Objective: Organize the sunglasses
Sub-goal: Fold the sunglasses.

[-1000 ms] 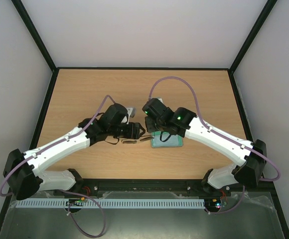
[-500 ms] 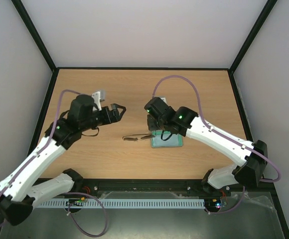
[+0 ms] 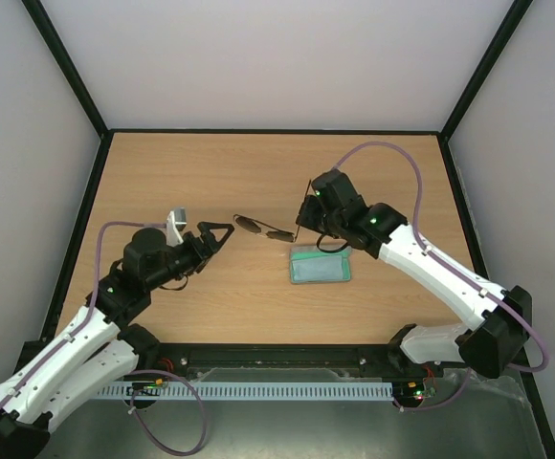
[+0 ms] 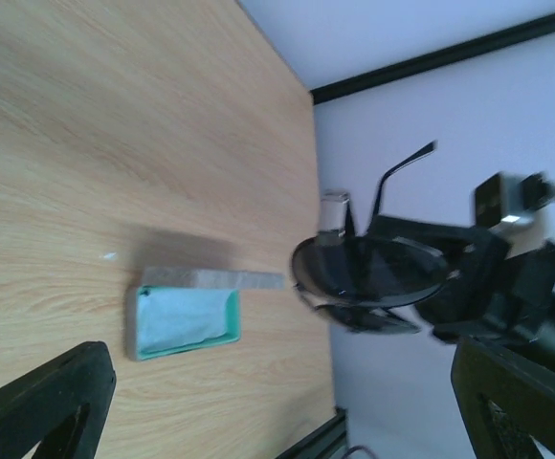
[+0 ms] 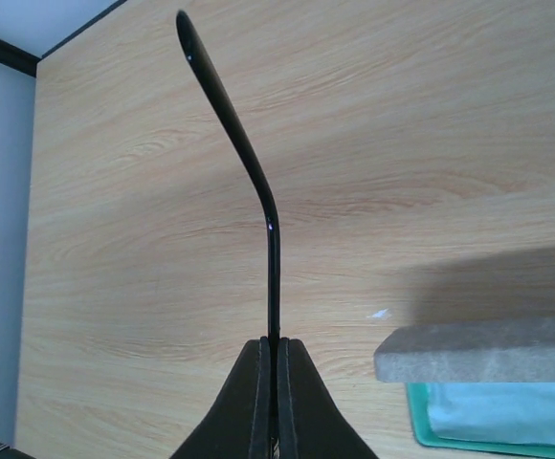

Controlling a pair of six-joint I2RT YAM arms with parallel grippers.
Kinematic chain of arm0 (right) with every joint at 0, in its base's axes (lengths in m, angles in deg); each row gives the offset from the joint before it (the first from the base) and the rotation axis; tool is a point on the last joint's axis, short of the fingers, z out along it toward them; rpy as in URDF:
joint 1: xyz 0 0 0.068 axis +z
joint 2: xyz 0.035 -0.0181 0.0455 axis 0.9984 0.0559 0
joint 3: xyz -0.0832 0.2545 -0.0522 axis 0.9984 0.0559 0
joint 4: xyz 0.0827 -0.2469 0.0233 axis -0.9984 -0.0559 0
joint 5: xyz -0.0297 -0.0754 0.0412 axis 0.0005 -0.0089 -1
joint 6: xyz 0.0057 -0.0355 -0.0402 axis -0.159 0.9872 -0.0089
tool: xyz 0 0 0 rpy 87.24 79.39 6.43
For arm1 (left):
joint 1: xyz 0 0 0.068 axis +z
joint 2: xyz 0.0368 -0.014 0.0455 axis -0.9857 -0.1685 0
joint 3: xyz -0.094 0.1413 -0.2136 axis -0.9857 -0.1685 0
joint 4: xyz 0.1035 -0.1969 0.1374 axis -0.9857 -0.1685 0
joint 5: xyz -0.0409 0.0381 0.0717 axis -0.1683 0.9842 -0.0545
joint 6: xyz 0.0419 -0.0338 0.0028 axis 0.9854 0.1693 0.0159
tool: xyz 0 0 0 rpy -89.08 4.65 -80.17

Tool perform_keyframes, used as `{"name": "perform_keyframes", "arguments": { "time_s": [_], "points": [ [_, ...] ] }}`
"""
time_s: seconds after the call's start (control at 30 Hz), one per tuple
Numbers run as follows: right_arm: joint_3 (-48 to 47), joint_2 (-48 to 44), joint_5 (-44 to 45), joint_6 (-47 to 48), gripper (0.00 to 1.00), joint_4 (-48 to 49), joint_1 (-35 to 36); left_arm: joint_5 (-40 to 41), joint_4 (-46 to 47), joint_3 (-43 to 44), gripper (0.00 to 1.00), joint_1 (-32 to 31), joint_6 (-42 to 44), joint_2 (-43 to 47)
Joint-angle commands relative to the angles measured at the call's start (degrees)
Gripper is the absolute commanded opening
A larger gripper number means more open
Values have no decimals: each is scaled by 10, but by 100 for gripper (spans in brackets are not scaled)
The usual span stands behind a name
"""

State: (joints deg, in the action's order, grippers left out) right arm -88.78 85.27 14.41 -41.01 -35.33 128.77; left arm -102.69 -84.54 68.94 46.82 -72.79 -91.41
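right gripper (image 5: 274, 350) pinching sunglasses (image 4: 368, 273), lenses in left-wrist and top views

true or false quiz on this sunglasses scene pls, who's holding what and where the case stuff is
1. The right gripper is shut on a temple arm of the sunglasses. True.
2. The left gripper is clamped on the sunglasses. False: its fingers are spread open and it is apart from them.
3. The case lies open on the table. True.
4. The sunglasses are lying inside the case. False: they are outside it, held by the right gripper.
5. A light blue cloth lies in the case. True.
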Motion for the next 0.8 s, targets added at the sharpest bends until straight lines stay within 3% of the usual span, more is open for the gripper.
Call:
{"name": "perform_keyframes", "arguments": {
  "time_s": [0.0, 0.23, 0.77],
  "points": [
    [31, -10, -27, -68, 1, 58, -1, 22, 142, -15, 99, -2, -89, 16],
    [52, -3, -41, -103, 1, 90, 0, 42, 212, -21, 99, -7, -123, -9],
    [49, 6, -46, -98, 1, 81, 4, 109, 219, -10, 99, -83, -85, -69]
  ]
}}
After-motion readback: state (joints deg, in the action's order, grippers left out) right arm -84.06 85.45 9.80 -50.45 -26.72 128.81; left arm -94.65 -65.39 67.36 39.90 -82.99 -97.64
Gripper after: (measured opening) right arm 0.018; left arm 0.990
